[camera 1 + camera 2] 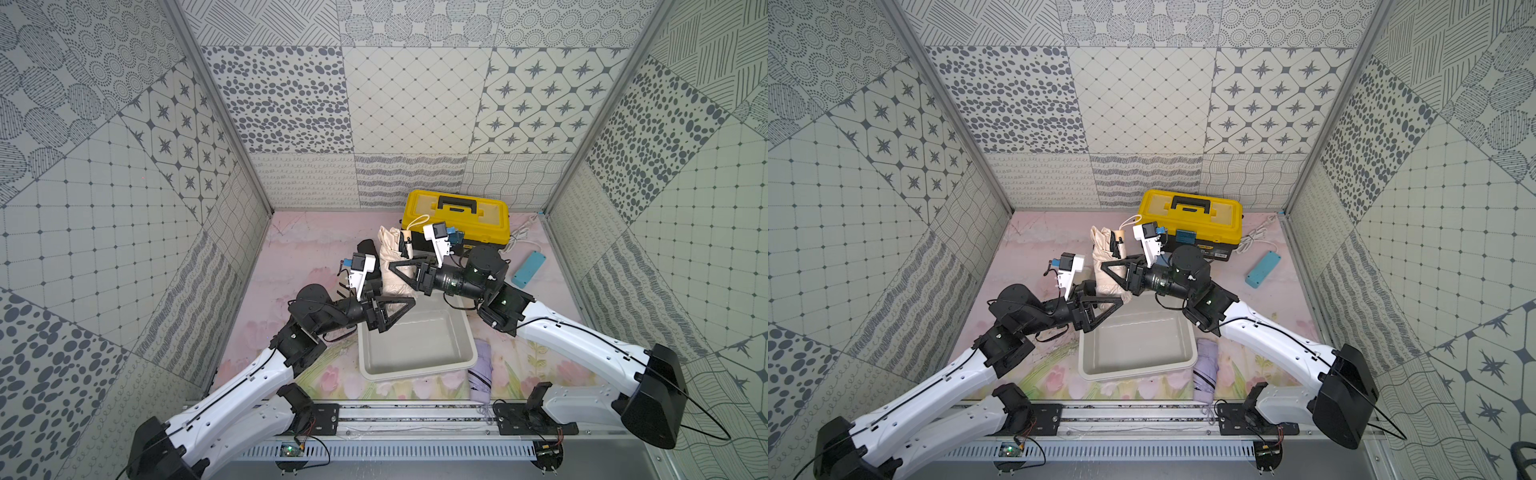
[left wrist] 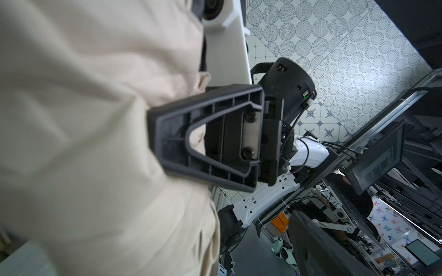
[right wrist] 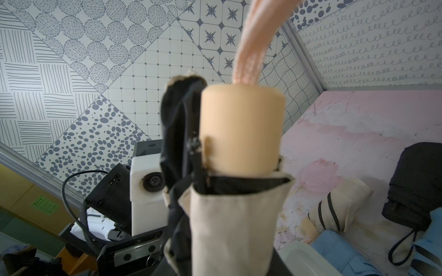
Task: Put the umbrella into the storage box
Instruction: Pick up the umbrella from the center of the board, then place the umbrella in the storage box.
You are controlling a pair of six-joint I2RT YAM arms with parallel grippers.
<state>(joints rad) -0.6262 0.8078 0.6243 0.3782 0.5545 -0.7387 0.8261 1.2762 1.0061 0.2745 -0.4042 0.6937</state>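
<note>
Beige cloth over stiff ribs, the probably light umbrella (image 1: 388, 253) hangs mid-frame between toolbox (image 1: 494, 220) and white box (image 1: 415, 372), right gripper (image 1: 395, 266) clamped on its squashy middle, the firm handle (image 3: 241, 129) likely surer; left gripper (image 1: 411, 303) unreadable.

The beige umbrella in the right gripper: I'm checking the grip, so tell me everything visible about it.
The beige umbrella is folded: wrinkled cloth canopy with black lining at its mouth, a tan cylindrical handle and a pale wrist strap. It is held up beyond the white storage box, handle end toward the yellow toolbox. The right gripper has its jaws shut on its middle.
</note>
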